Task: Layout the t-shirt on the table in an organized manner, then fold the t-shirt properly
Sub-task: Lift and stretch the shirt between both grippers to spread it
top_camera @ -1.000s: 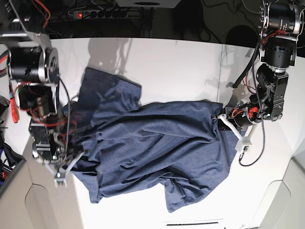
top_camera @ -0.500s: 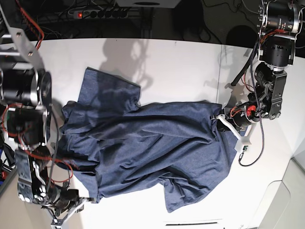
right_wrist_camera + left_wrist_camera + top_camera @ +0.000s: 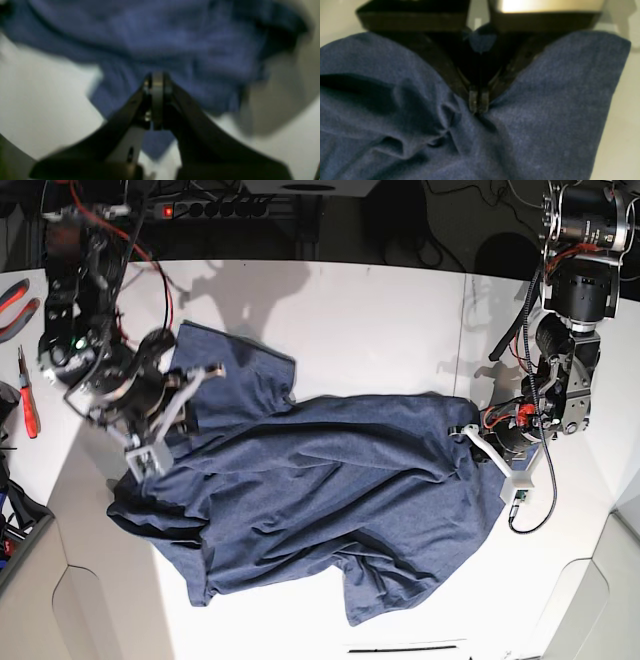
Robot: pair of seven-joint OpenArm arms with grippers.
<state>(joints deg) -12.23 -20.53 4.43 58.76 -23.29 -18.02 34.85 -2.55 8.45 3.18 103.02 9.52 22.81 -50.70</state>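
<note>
The dark navy t-shirt (image 3: 320, 490) lies crumpled across the white table (image 3: 360, 320), with one sleeve toward the back left. At the shirt's right edge my left gripper (image 3: 468, 430) is shut on it. The left wrist view shows the closed tips (image 3: 478, 100) pinching a ridge of t-shirt (image 3: 545, 100) cloth. My right gripper (image 3: 175, 415) hovers over the shirt's back-left part. In the blurred right wrist view its tips (image 3: 156, 82) are pressed together, with the t-shirt (image 3: 175, 37) beyond them. I see no cloth between them.
Red-handled pliers (image 3: 25, 395) lie off the table's left edge. A power strip (image 3: 210, 208) and cables run behind the far edge. A thin dark seam (image 3: 462, 330) crosses the table on the right. Bare white table (image 3: 45, 100) shows beside the shirt.
The right arm swung from the near-left corner up to the back left, over the sleeve. The shirt's left edge now lies spread lower down. The left gripper kept its pinch, barely moving.
</note>
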